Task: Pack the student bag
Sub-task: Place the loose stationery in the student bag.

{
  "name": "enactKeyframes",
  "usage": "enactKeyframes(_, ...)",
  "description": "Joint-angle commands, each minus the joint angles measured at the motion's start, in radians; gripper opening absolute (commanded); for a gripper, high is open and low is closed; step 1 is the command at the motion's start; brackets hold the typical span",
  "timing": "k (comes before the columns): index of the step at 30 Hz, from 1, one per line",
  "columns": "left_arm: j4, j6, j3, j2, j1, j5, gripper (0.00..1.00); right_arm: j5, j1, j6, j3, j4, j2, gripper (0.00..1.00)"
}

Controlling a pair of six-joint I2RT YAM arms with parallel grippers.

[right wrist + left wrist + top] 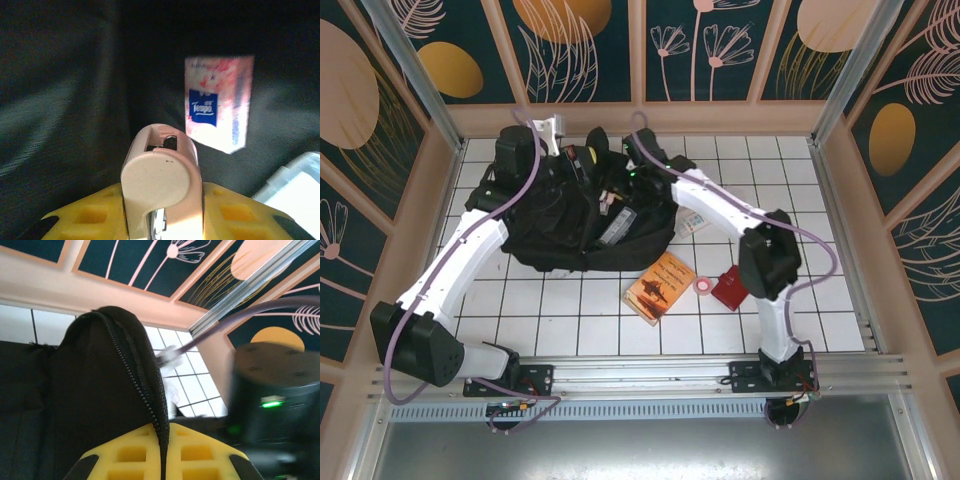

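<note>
Between left jaws, student bag (100,390) zipper edge

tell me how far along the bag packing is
Partly done. A pink-and-white Tempo tissue pack already lies inside the large black fabric backpack. In hand: the left fingers pinch its zipper rim, and the right fingers hold a beige rounded plastic stapler-like item inside it. Left on the tiled table: an orange book, a pink tape roll, a dark-red wallet and a small white packet.
</note>
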Motion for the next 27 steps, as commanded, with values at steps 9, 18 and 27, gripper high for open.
enactKeyframes(9,0.116,-0.054,0.101,-0.036,0.003,0.13,0.0,-0.27,0.051,0.15,0.343,0.035,0.274,0.37)
enactKeyframes(18,0.109,-0.026,0.087,-0.039,0.003,0.122,0.0,-0.33,0.078,0.185,0.417,0.041,0.339,0.69)
enactKeyframes(27,0.036,0.04,0.047,-0.068,0.004,-0.008,0.0,-0.219,0.042,0.072,0.272,-0.006,0.194,0.77)
